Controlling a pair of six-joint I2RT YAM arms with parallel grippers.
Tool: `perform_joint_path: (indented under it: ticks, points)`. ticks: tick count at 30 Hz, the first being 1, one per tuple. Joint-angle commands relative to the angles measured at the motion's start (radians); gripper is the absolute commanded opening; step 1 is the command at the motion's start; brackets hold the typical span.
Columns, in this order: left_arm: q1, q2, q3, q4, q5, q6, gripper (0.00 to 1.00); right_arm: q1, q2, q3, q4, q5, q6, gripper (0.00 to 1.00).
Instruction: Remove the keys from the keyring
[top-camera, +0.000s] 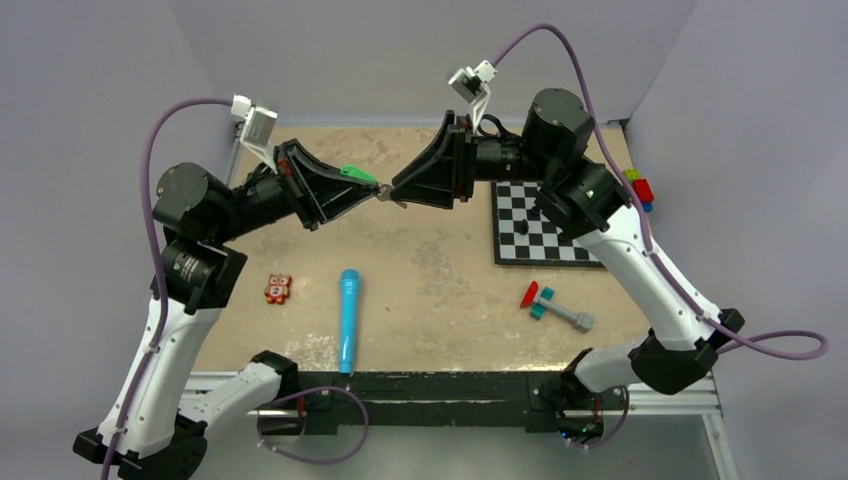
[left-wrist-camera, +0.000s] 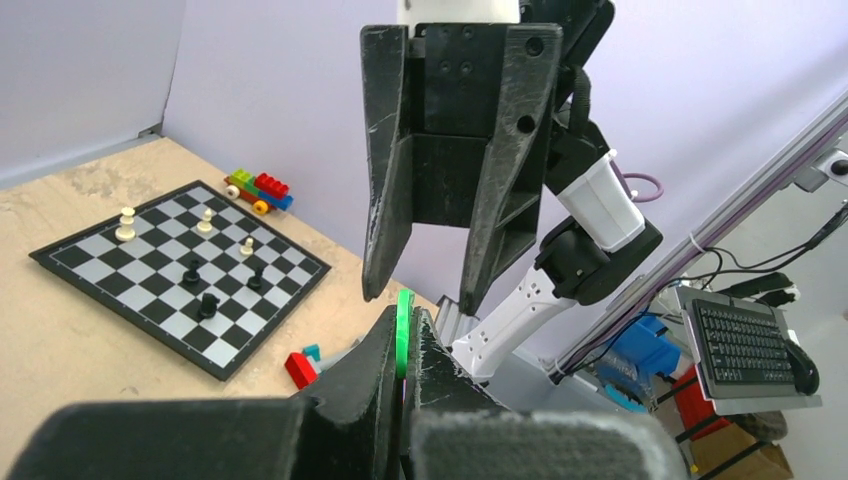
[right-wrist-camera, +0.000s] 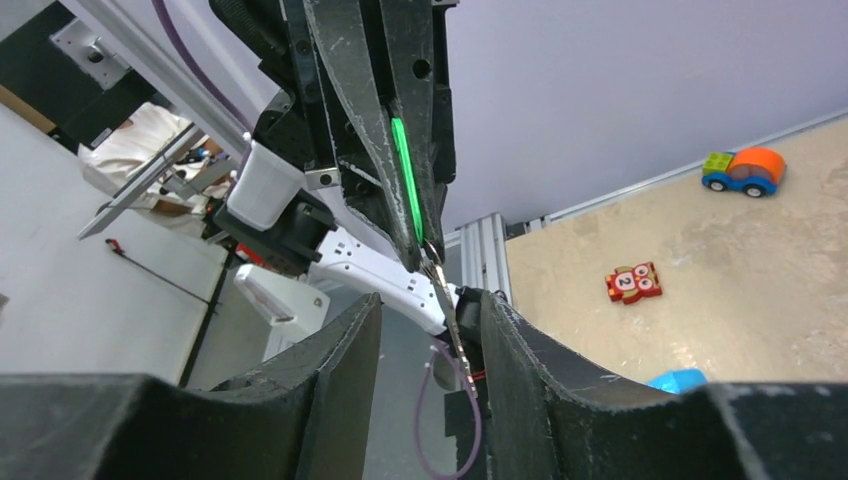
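Observation:
Both arms meet in mid-air above the table. My left gripper (top-camera: 374, 188) is shut on a flat green key tag (top-camera: 355, 172), seen edge-on between its fingers in the left wrist view (left-wrist-camera: 403, 325). A metal key (right-wrist-camera: 448, 310) hangs from the tip of the left gripper (right-wrist-camera: 425, 245), below the green tag (right-wrist-camera: 405, 180). My right gripper (top-camera: 396, 196) faces the left one tip to tip, with its jaws open (right-wrist-camera: 428, 305) on either side of the hanging key. The key lies close to the right-hand finger (right-wrist-camera: 500, 330); I cannot tell if they touch. The keyring itself is too small to make out.
On the table below are a chessboard (top-camera: 545, 222) with several pieces, a blue microphone toy (top-camera: 348, 318), an orange owl tile (top-camera: 278, 289), a red, teal and grey toy (top-camera: 555, 306), coloured bricks (top-camera: 640, 188) at the far right edge and a toy car (right-wrist-camera: 745, 170).

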Motion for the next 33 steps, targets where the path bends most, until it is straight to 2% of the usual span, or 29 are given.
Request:
perform_joint_path:
  ticks: [1, 21, 33]
  points:
    - [0.000, -0.005, 0.044, 0.051, -0.017, -0.035, 0.00, 0.005, 0.006, 0.028, 0.062, -0.060, 0.028, 0.44]
    - [0.000, 0.000, 0.030, 0.055, -0.030, -0.047, 0.00, 0.023, 0.060, 0.095, 0.064, -0.094, 0.019, 0.28]
    - [0.000, 0.012, 0.031, 0.078, -0.015, -0.063, 0.00, 0.024, 0.091, 0.125, 0.066, -0.081, 0.012, 0.27]
